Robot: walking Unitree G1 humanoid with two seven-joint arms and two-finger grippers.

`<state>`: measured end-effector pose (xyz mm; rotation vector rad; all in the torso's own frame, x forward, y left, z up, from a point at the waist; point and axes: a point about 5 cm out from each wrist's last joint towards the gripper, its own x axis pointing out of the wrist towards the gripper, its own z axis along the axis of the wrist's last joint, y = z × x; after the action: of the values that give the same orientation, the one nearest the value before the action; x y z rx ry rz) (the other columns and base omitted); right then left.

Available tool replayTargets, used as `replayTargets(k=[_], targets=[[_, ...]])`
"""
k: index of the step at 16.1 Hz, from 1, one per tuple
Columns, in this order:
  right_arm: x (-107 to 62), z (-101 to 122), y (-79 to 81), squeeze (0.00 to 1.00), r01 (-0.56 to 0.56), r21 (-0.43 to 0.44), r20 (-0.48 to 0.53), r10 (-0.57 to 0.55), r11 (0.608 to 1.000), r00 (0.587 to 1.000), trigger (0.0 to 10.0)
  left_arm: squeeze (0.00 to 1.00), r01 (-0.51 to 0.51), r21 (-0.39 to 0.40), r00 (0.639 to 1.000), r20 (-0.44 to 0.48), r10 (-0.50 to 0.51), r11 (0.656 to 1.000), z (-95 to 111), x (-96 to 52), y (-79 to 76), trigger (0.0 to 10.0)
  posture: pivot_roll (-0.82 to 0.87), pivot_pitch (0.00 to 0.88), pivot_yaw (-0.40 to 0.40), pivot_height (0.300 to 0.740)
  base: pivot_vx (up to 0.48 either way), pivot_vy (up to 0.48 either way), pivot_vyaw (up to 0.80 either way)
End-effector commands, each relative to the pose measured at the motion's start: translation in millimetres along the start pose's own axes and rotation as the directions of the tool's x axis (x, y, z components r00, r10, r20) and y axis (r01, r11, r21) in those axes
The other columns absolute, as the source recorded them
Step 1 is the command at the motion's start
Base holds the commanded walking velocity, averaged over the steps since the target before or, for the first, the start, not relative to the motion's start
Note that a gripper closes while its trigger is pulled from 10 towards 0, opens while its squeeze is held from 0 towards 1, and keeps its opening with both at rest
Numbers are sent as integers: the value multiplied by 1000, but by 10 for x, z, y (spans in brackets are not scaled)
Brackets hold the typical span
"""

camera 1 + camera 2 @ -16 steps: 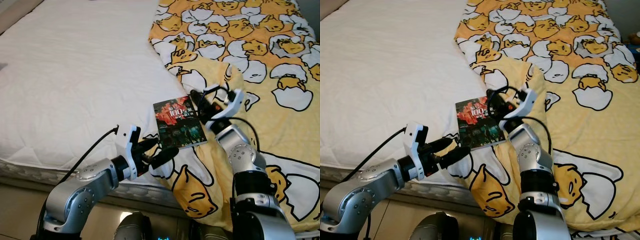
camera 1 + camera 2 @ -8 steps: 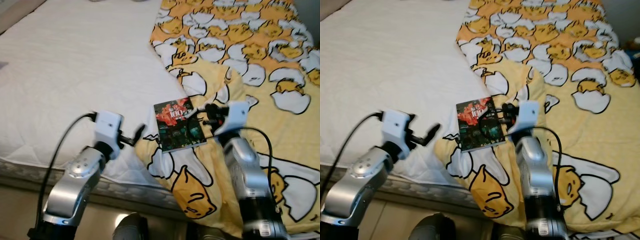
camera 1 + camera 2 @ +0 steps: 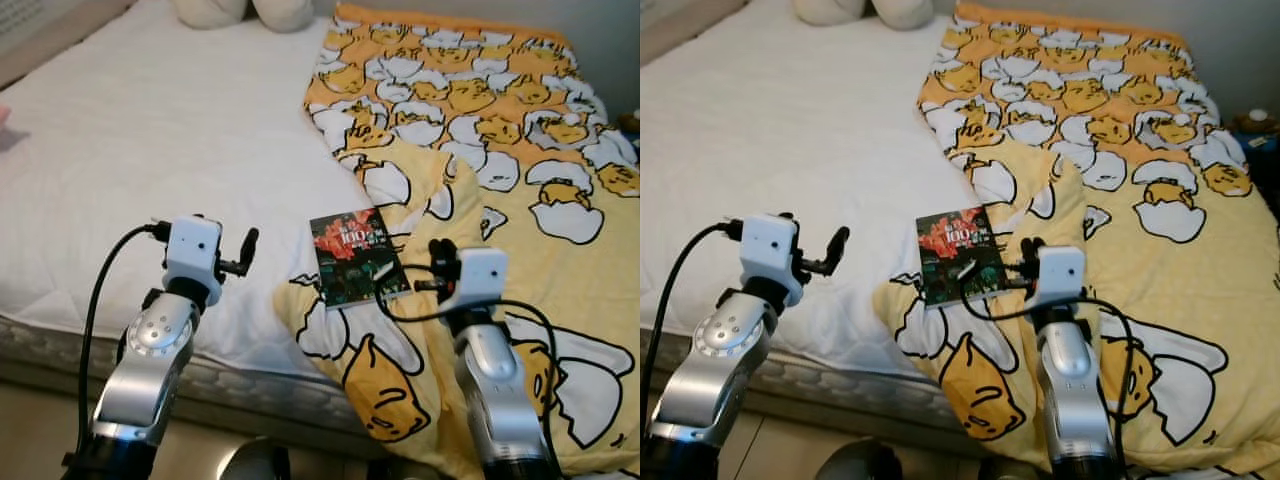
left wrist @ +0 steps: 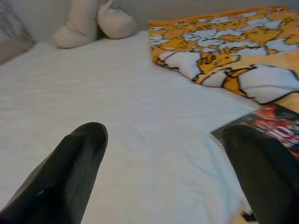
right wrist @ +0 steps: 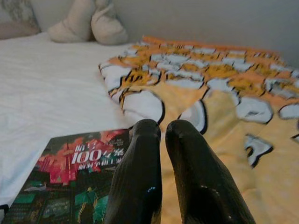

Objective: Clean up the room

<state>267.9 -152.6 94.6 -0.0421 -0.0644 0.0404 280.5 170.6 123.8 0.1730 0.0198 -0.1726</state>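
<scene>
A dark-covered book (image 3: 353,258) with red and green art and white lettering lies flat where the yellow egg-print blanket (image 3: 480,110) meets the white mattress (image 3: 150,130). My left gripper (image 3: 243,255) hovers over the sheet to the left of the book, open and holding nothing; its wrist view has the fingers (image 4: 84,144) spread wide and the book (image 4: 275,126) beside one of them. My right gripper (image 3: 432,268) sits just right of the book's near corner, shut on nothing, with the book (image 5: 79,158) right beside its fingers (image 5: 145,140).
The blanket covers the right half of the bed and hangs over the front edge (image 3: 380,400). Beige cushions (image 3: 250,10) lie at the head of the bed. A small item (image 3: 1252,118) stands beyond the bed's right side.
The view has lifted and now takes in more of the bed. My left gripper swung from the blanket's front edge up and left. My right gripper drew back from the book, which has not moved.
</scene>
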Motion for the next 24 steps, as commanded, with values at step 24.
replayTargets(k=[24], targets=[[175,-124,18,0,42,98,-55,-37,994,998,10000,0,77,-85,997,-22,-79,993,-41,237,-130,10000,54,0,18,710,0,100,-344]])
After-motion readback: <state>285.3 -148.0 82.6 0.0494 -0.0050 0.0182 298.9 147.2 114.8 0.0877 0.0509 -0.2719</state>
